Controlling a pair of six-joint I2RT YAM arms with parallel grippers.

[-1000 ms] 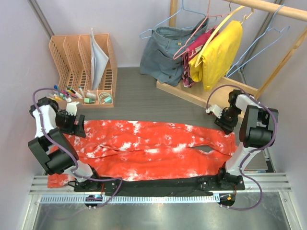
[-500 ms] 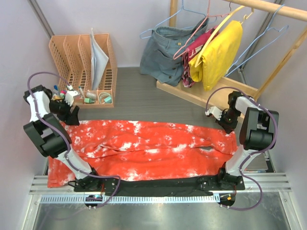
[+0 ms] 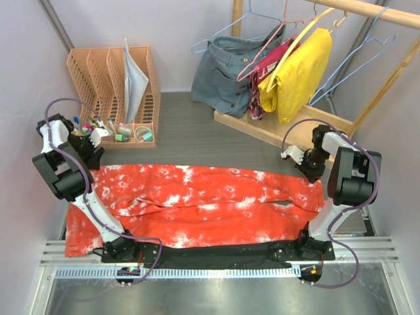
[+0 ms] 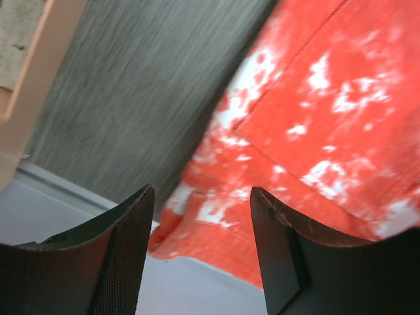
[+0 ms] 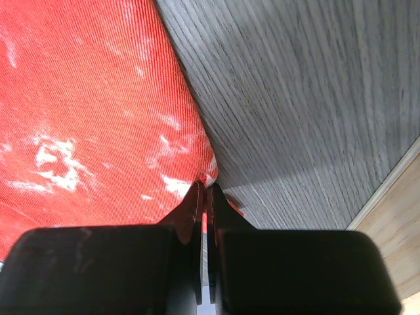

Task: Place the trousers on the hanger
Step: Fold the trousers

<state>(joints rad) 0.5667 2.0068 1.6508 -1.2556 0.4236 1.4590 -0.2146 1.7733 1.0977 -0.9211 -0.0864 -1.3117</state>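
The trousers [image 3: 210,197] lie flat across the middle of the table [image 3: 197,128] in the top view, spread from the left edge to the right, with one corner spilling toward the lower left. The hanger [image 3: 354,71] is well apart from them, hanging bare from the wooden rail [image 3: 367,13] at the upper right, beside a yellow garment [image 3: 298,72] and a denim one [image 3: 230,75].

The step in hand looks like taking hold of the fabric at its two far corners, and it is half done. The right gripper [image 5: 205,191] has its fingers pressed together on the very edge of the cloth where it meets the bare table; a sliver of red shows between the tips. The left gripper [image 4: 200,203] has its jaws apart with nothing between them, poised over the trousers' corner, which sits at the centre of its wrist view.

Next, I judge, the left jaws must drop onto that corner and close, so both arms can lift and fold the cloth toward the hanger.

The right arm is folded tight at the right edge of the top view, wrist angled down. The left arm reaches out to the left edge, beside the orange desk organiser [image 3: 115,79].
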